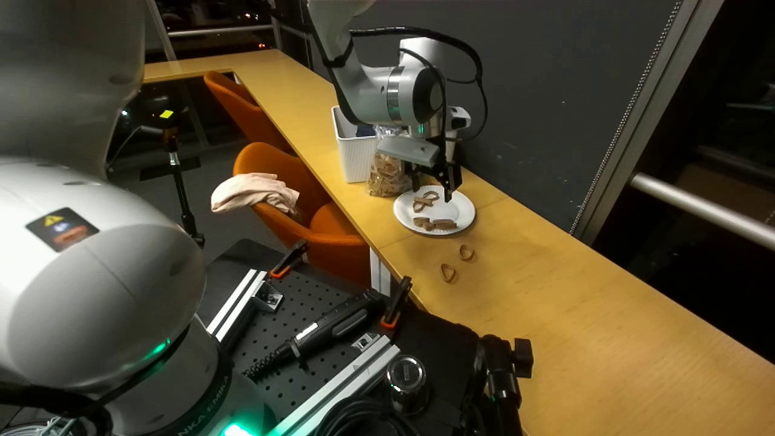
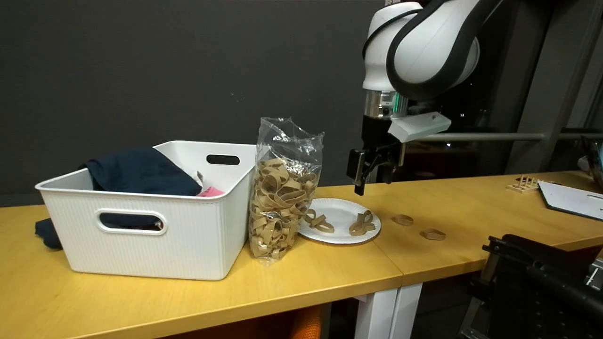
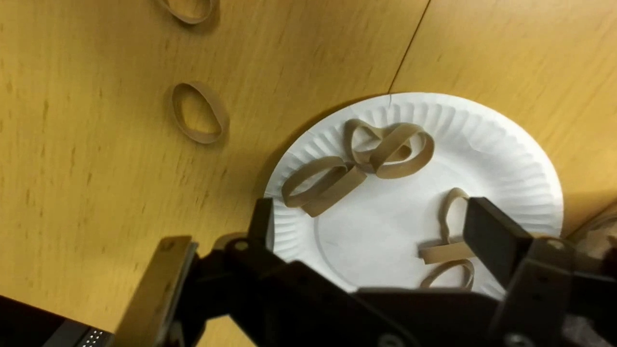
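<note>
Widely parted jaws above white plate point(image 3: 385, 226); wooden table point(image 1: 575, 315) along dark wall point(image 1: 539, 109).

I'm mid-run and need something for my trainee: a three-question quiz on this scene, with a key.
1. True or false: the gripper is open over the paper plate.
2. How many tan bands lie loose on the table, off the plate?
3. Which item stands between the plate and the white basket?

Key: 1. True, and it holds nothing. 2. Two. 3. The clear bag of bands.
</note>
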